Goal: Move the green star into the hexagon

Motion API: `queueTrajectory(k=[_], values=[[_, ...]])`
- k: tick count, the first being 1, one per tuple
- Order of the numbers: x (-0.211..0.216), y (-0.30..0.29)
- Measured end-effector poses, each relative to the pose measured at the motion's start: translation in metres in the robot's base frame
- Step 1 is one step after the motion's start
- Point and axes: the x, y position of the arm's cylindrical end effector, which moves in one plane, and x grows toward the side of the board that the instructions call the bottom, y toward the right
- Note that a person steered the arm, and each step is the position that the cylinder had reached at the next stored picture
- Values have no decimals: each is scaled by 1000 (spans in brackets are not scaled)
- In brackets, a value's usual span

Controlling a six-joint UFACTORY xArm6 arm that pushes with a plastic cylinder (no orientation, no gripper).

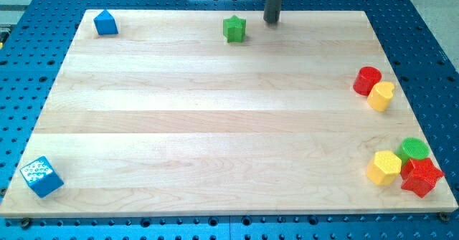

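Camera view: the tip (pixel 272 21) has no jaws to open or close; it stands near the board's (pixel 215 125) top edge, just right of the green star (pixel 234 29), apart from it. The yellow hexagon (pixel 384 168) sits at bottom right.

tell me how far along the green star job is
Done: nothing visible yet. The green star sits at the view's top, far from the yellow hexagon beside the red block at the view's right. In hand: my tip is just right of the star, apart from it. Left: the whole push across the board to the hexagon; a second yellow block lies above it at the right.
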Motion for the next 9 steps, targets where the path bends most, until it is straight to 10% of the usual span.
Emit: queueTrajectory(k=[4, 9], values=[[54, -91], [90, 18]])
